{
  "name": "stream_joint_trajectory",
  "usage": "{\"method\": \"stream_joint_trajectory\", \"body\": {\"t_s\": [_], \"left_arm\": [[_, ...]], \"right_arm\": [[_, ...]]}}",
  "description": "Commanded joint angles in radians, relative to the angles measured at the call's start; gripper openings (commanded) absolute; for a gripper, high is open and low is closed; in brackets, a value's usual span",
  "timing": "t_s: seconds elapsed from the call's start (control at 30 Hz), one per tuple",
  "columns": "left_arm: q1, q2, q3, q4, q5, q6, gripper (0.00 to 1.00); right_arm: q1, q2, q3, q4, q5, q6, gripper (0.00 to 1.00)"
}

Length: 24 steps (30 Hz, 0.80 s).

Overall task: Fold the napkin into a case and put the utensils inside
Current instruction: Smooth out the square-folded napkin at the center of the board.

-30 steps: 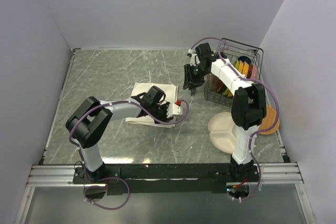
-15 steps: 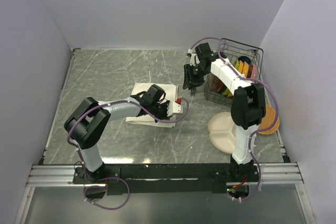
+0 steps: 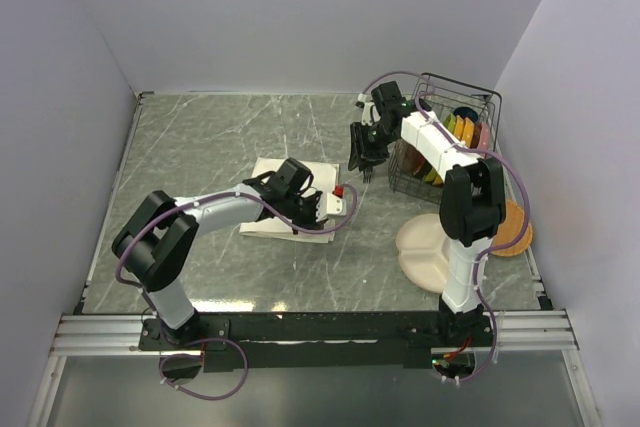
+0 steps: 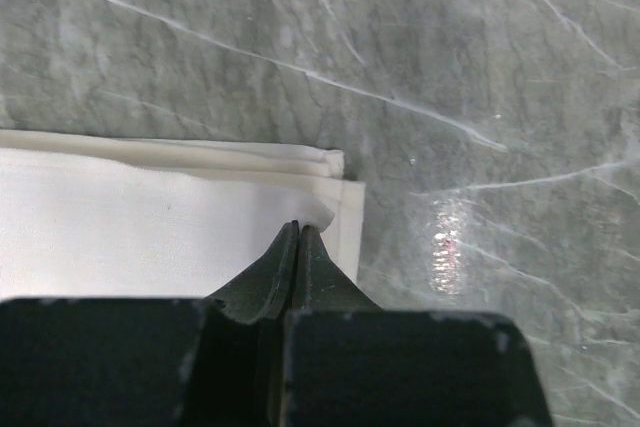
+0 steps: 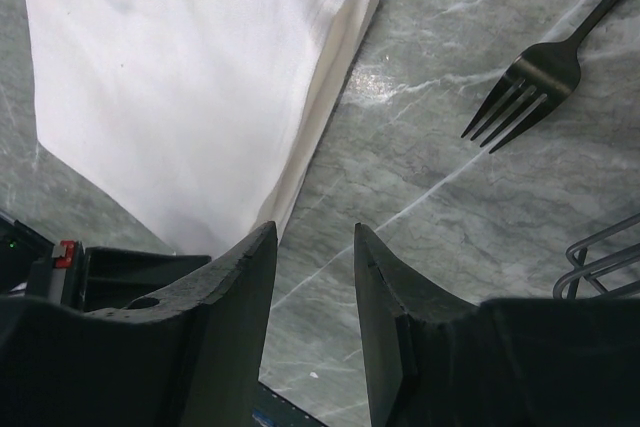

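The cream-white napkin (image 3: 266, 173) lies folded in layers mid-table; its stacked edges and a corner show in the left wrist view (image 4: 150, 217). My left gripper (image 3: 322, 215) is low over its near right corner, and the shut tips (image 4: 298, 228) pinch a small pucker of the top layer. My right gripper (image 3: 362, 159) hovers open over bare table (image 5: 312, 232), between the napkin (image 5: 180, 87) and a dark fork (image 5: 530, 82) lying to its right. The fork shows faintly below that gripper in the top view (image 3: 369, 175). The spoon is out of view.
A wire rack (image 3: 470, 97) holding colourful plates stands at the back right, its corner in the right wrist view (image 5: 600, 252). A beige divided plate (image 3: 425, 247) and an orange plate (image 3: 515, 227) lie near the right arm's base. Walls close in on three sides.
My left gripper's jaws have closed on the napkin's top layer by the corner, and the left elbow has swung out to the left. The right arm has stayed put.
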<state>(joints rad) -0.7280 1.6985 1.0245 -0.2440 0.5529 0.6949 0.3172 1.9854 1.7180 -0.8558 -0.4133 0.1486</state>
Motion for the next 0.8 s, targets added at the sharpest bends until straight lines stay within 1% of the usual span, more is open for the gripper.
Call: {"method": "stream_joint_trajectory", "body": {"t_s": [0.0,0.13,0.3,0.37,0.4,0.47,0.5,0.53,0.6,0.63,0.67,0.77], "left_arm": [[-0.005,0.023,0.046,-0.054,0.074,0.034,0.01],[-0.005,0.064,0.057,-0.084,0.074,0.052,0.01],[-0.007,0.093,0.054,-0.072,0.061,0.055,0.01],[-0.005,0.099,0.062,-0.081,0.062,0.063,0.04],[-0.005,0.104,0.066,-0.092,0.065,0.069,0.15],[-0.004,0.095,0.074,-0.116,0.071,0.089,0.32],[-0.002,0.064,0.077,-0.145,0.074,0.101,0.44],[0.012,0.041,0.077,-0.159,0.103,0.103,0.48],[0.053,-0.041,0.074,-0.173,0.166,0.072,0.52],[0.106,-0.065,0.075,-0.176,0.194,0.024,0.52],[0.137,-0.086,0.081,-0.179,0.238,-0.007,0.52],[0.254,-0.174,0.059,-0.163,0.259,-0.115,0.51]], "right_arm": [[0.013,0.006,0.060,-0.002,-0.009,-0.001,0.44],[0.019,0.026,0.078,0.000,0.001,-0.009,0.45],[0.033,0.067,0.133,-0.003,0.005,-0.021,0.45],[0.043,0.087,0.156,-0.002,0.013,-0.023,0.46],[0.045,0.095,0.181,-0.002,0.014,-0.026,0.46],[0.051,0.124,0.209,-0.002,0.027,-0.029,0.48],[0.054,0.134,0.241,-0.005,0.030,-0.032,0.48],[0.056,0.157,0.258,-0.008,0.030,-0.034,0.49],[0.062,0.182,0.296,-0.003,0.033,-0.035,0.49],[0.065,0.205,0.308,0.000,0.033,-0.037,0.49],[0.071,0.216,0.322,0.006,0.033,-0.038,0.49],[0.080,0.257,0.359,0.027,0.037,-0.043,0.48]]}}
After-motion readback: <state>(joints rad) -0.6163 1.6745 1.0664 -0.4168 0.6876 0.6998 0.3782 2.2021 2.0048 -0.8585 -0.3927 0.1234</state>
